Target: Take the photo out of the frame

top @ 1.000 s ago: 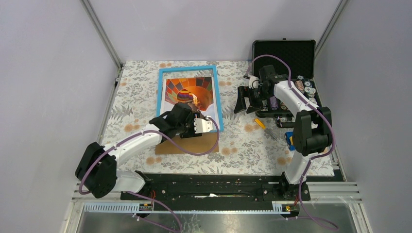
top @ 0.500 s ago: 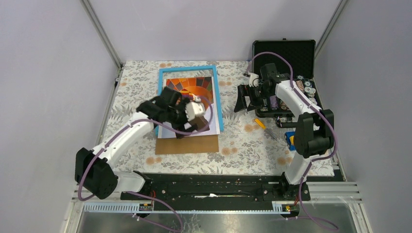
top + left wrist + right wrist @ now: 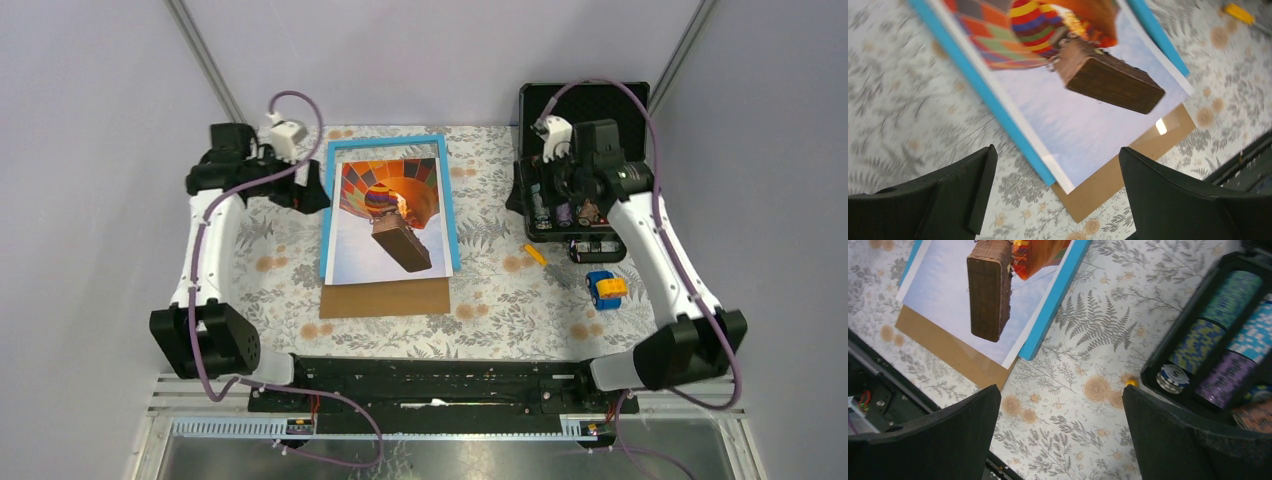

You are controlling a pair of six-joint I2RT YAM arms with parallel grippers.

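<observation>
The photo [image 3: 385,220], an orange balloon with a brown basket, lies flat over the light-blue frame [image 3: 385,141]. Its near edge passes the frame's near end onto a brown backing board [image 3: 385,298]. My left gripper [image 3: 308,190] is open and empty, raised left of the frame's far part. My right gripper [image 3: 530,200] is open and empty, raised by the black case. The left wrist view shows its gripper [image 3: 1056,152] above the photo [image 3: 1088,125], frame [image 3: 973,82] and board [image 3: 1108,185]. The right wrist view shows its gripper [image 3: 1062,390], photo [image 3: 948,295] and frame [image 3: 1053,300].
An open black case [image 3: 585,110] with stacked poker chips [image 3: 1208,340] stands at the back right. A yellow tool [image 3: 537,255] and a blue-and-yellow toy car [image 3: 603,288] lie near it. A black rail [image 3: 440,380] runs along the near edge.
My left gripper lifted off the photo and swung back to the left of the frame. The photo now lies uncovered. My right gripper rose and moved right, toward the case.
</observation>
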